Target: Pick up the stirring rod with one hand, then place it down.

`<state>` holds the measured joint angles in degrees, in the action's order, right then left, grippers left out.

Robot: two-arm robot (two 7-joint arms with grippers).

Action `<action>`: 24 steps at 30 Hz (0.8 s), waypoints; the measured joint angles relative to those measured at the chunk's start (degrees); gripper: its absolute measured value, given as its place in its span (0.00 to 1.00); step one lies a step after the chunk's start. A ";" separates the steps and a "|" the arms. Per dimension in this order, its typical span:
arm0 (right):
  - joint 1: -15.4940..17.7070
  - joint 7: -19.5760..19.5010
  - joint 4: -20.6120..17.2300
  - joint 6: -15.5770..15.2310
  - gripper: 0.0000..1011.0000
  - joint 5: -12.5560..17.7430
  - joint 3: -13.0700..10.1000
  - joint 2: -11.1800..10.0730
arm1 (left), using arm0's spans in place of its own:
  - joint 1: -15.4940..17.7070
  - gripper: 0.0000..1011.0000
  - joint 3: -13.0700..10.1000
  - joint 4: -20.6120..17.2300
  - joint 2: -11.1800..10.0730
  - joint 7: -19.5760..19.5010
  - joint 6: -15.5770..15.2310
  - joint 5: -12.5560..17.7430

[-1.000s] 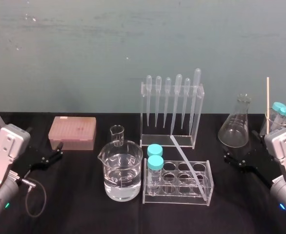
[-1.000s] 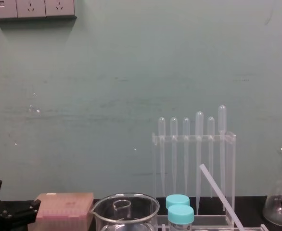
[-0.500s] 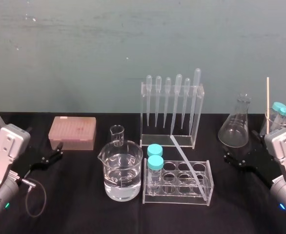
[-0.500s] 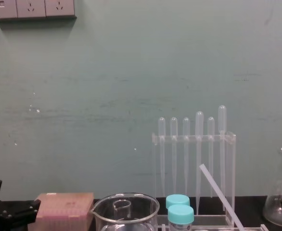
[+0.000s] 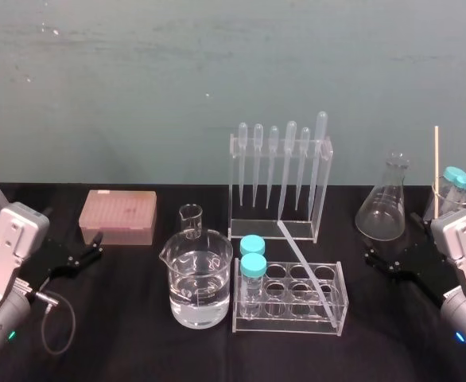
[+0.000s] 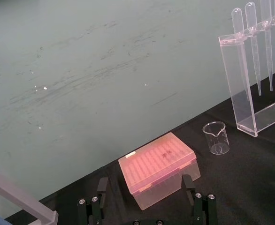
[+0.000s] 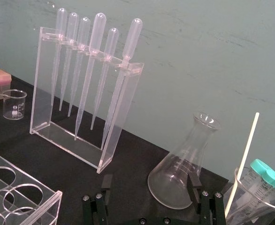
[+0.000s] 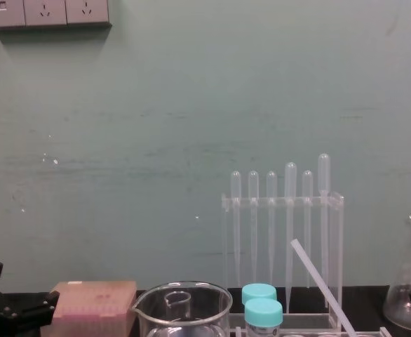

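The stirring rod [image 5: 306, 269] is a thin translucent-white stick that leans slantwise in the clear test tube rack [image 5: 289, 318], its top end toward the pipette stand; the chest view shows the stirring rod [image 8: 318, 284] tilted up to the left. My left gripper [image 5: 95, 246] rests open on the black table at the far left, near the pink box. At the far right my right gripper [image 5: 392, 253] stands open beside the conical flask, well apart from the rod. The wrist views show the left gripper [image 6: 146, 186] and the right gripper [image 7: 149, 183] with spread fingers and nothing between them.
A water-filled beaker [image 5: 197, 278] and a small beaker [image 5: 190, 220] stand left of the rack, which holds two teal-capped tubes [image 5: 253, 267]. The pipette stand [image 5: 279, 179] is behind it. A pink tip box [image 5: 118, 216] sits left; a conical flask [image 5: 384, 208] and a beaker with a beige stick [image 5: 436, 171] sit right.
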<state>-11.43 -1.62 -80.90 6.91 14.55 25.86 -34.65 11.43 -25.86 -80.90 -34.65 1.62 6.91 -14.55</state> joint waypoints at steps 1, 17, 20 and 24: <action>0.00 0.00 0.00 0.00 0.99 0.00 0.00 0.00 | 0.00 0.99 0.00 0.00 0.00 0.00 0.00 0.00; 0.00 0.00 0.00 0.00 0.99 0.00 0.00 0.00 | 0.00 0.99 0.00 0.00 0.00 0.00 0.00 0.00; 0.00 0.00 0.00 0.00 0.99 0.00 0.00 0.00 | 0.00 0.99 0.00 0.00 0.00 0.00 0.00 0.00; 0.00 0.00 0.00 0.00 0.99 0.00 0.00 0.00 | 0.00 0.99 0.00 0.00 0.00 0.00 0.00 0.00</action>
<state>-11.43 -1.62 -80.90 6.91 14.55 25.86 -34.65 11.43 -25.86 -80.90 -34.65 1.62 6.91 -14.55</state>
